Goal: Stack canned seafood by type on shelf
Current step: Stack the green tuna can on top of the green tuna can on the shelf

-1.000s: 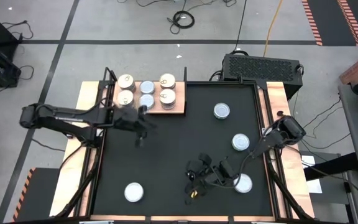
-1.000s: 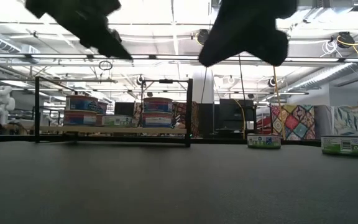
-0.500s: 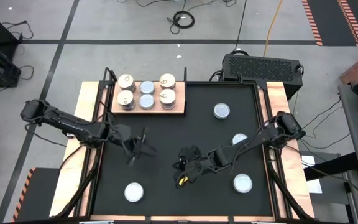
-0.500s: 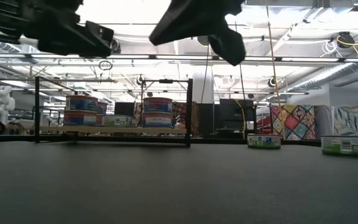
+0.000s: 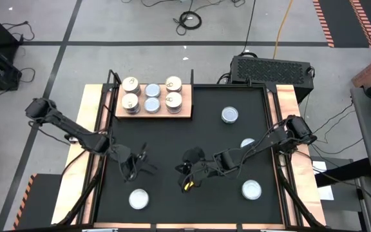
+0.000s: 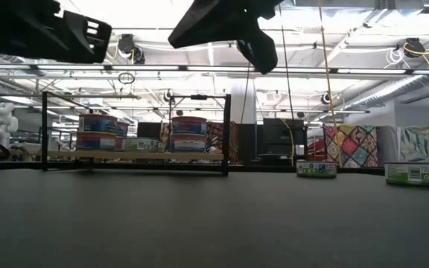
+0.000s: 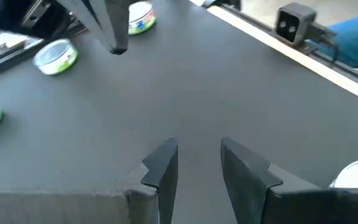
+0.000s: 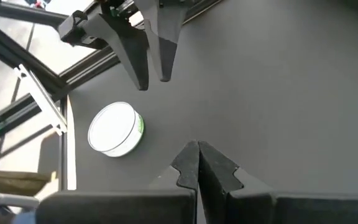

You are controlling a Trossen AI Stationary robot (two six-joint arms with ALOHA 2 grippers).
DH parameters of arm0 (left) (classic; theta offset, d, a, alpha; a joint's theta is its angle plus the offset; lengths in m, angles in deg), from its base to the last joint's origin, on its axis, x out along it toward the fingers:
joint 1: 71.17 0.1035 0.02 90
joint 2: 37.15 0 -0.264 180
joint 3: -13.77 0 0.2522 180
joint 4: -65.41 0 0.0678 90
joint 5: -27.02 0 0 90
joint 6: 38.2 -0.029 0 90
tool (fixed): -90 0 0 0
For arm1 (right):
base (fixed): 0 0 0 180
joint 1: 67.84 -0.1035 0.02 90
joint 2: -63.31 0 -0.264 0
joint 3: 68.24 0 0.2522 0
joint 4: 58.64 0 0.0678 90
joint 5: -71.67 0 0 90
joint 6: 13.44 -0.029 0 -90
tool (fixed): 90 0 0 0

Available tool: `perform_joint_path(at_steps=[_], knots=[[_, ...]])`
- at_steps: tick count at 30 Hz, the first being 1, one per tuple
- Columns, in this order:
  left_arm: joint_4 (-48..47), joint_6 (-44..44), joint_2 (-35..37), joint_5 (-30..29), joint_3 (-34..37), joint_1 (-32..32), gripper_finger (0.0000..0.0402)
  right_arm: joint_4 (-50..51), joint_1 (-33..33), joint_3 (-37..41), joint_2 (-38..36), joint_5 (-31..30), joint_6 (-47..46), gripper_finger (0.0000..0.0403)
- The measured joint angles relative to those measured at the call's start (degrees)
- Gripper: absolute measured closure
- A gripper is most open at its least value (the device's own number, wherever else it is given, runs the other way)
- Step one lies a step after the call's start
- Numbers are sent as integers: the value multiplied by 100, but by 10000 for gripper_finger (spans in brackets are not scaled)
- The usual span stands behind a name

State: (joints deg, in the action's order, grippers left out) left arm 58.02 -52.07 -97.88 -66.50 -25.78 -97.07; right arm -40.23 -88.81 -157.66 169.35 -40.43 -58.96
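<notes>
**Kid:** How many cans were on the shelf [image 5: 187,111]?

**Friend:** Six spots were filled. Four cans [image 5: 139,199] [image 5: 230,115] [image 5: 252,189] [image 5: 248,142] sat on the black mat [image 5: 172,138].

**Kid:** And the pinchers?

**Friend:** The left gripper [image 7: 197,158] was partly open and empty. The right gripper [image 8: 197,152] was pressed closed, empty too.

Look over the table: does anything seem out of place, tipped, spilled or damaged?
Nothing looks tipped, spilled or damaged. Four cans lie scattered upright on the black mat, off the shelf, where the other cans are already stacked. The left gripper hangs open and empty; the right gripper is shut.
</notes>
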Motion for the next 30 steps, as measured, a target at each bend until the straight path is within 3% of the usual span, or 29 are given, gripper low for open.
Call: perform_joint_path(at_steps=[11,18,30], knots=[[-1125,2254,-350,-1468,-991,-1077,278,22,-470,0,-2,-2,766,403],[-2178,3735,-1589,-2378,-2030,-2013,279,24,-1110,0,-2,-121,1018,403],[-4529,5467,-3556,-2808,-4406,-3127,279,24,-1939,0,-2,-387,839,403]])
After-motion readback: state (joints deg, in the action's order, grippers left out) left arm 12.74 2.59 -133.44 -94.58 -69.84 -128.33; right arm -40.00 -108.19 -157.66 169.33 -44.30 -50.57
